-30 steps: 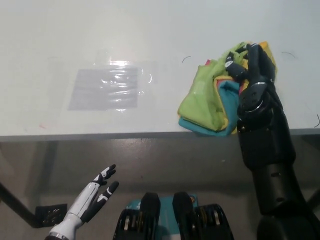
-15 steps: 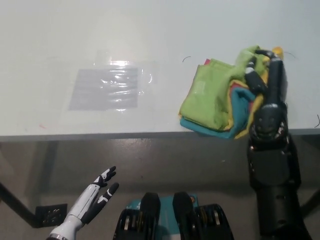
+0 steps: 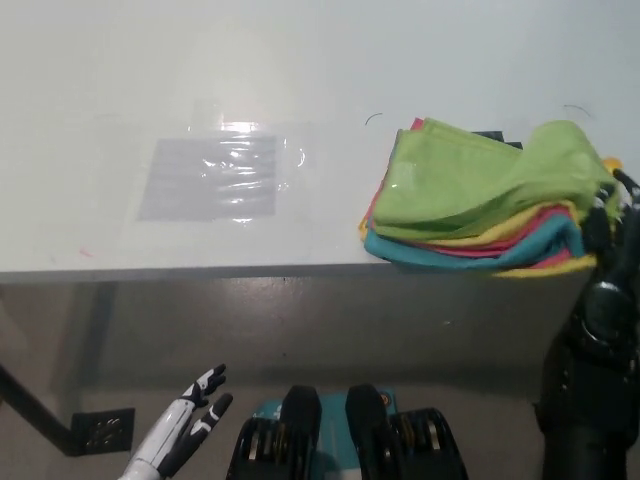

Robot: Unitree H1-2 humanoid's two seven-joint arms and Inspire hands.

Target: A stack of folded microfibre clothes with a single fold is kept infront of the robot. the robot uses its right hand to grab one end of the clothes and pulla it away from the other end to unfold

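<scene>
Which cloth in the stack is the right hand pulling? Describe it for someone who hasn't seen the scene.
On the white table, look to its right front edge, where the stack of cloths lies. The black right hand grips the right end of the lime green cloth, the top layer, above the yellow, pink and teal ones.

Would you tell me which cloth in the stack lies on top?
The lime-green cloth; the yellow, pink and teal cloths show only as edges beneath it.
</scene>
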